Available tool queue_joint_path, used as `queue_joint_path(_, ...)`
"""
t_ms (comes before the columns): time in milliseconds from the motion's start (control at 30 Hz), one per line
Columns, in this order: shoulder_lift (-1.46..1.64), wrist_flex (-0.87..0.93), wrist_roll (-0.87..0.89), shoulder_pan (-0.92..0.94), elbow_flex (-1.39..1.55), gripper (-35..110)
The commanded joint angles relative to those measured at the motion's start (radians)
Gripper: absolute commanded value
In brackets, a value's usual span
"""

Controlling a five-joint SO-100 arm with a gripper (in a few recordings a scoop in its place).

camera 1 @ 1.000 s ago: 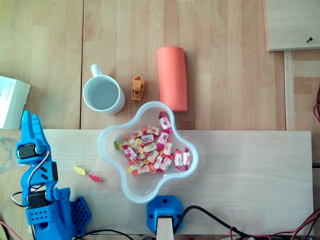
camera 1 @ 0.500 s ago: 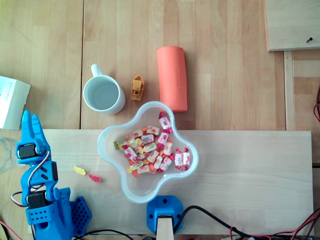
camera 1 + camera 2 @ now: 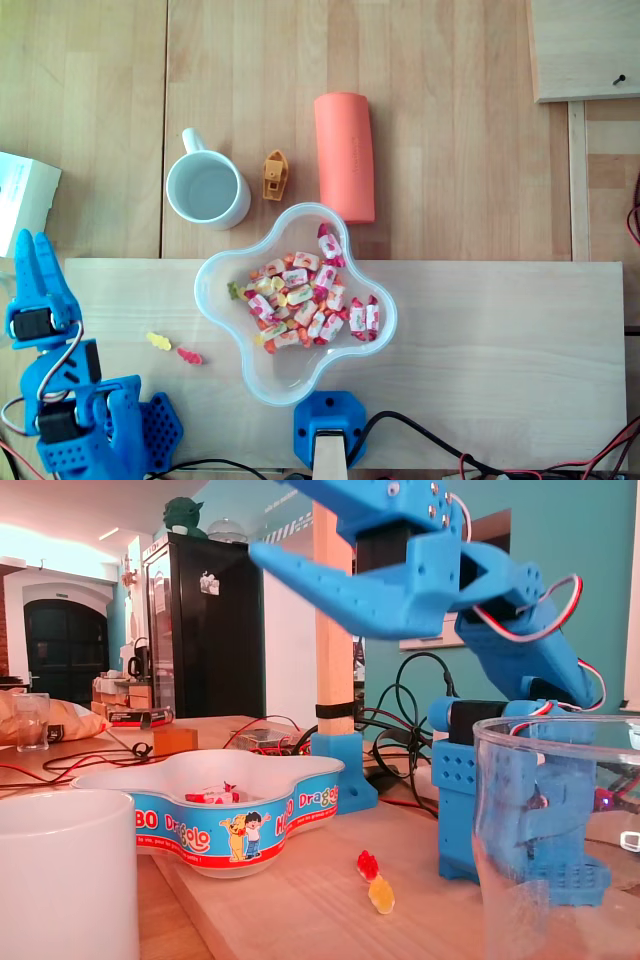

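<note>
My blue gripper [image 3: 31,240] stands at the left edge of the overhead view, fingers pointing up the picture, open with nothing between them. In the fixed view the gripper [image 3: 270,515] hangs high above the table, jaws spread apart. Nearest to it on the pale wooden board [image 3: 480,350] lie a yellow gummy [image 3: 158,341] and a red gummy [image 3: 189,355], seen side by side as the gummies [image 3: 375,885] in front of the arm's base. A clear flower-shaped bowl [image 3: 215,270] holds several wrapped candies [image 3: 300,300]; the bowl [image 3: 215,805] has a printed rim.
A white mug [image 3: 207,190], a small orange toy boat [image 3: 274,174] and an orange cylinder [image 3: 345,155] lie behind the bowl. A white box [image 3: 22,200] sits at the left edge. A clear glass [image 3: 560,820] stands close to the arm. A blue post mount [image 3: 328,425] is at the front.
The arm has swung left and slightly down in the overhead view, carrying the gripper closer to the picture's left edge. Nothing else moved.
</note>
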Motion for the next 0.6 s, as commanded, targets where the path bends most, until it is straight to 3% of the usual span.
queue_joint_path(0, 0.032, 0.164, 0.121, 0.075, -0.118, 18)
queue_joint_path(300, -0.025, 0.598, 0.367, 0.264, -0.419, 18)
queue_joint_path(567, -0.497, 0.769, 0.364, 0.374, -0.822, 18)
